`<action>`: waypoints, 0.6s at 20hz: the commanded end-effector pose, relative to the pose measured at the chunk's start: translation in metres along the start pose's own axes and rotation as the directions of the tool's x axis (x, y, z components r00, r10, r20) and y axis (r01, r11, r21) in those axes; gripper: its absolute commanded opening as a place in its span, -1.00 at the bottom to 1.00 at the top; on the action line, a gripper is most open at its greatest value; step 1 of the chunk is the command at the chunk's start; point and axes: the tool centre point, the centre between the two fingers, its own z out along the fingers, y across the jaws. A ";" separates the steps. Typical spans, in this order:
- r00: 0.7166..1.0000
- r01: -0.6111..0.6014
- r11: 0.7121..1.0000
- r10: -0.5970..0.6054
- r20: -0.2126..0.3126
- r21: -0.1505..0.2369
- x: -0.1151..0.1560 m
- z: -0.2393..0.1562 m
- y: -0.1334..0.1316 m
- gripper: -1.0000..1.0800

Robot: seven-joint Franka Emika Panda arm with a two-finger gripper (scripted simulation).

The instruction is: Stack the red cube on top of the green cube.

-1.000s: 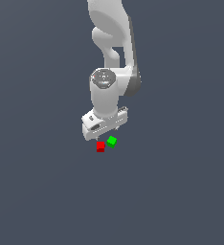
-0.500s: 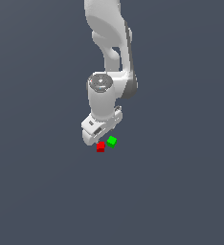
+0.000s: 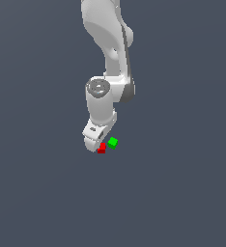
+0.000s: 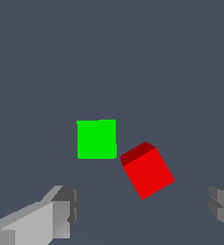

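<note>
Tool spread wide above the red cube, green cube just beside it.

A flat bench fills both views — a plain, uniform dark slate-blue surface with no markings, seams or texture to be made out. Its colour runs evenly from edge to edge of each picture, and no border or rim of it shows — nothing else stands apart from the task's own things.
</note>
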 end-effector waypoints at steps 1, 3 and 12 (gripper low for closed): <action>0.998 0.069 0.998 -0.069 -0.001 -0.001 -0.001 0.004 0.002 0.92; 0.993 0.122 0.993 -0.122 -0.002 -0.001 -0.003 0.007 0.004 0.92; 0.937 0.349 0.937 -0.349 -0.004 -0.003 -0.006 0.020 0.012 0.92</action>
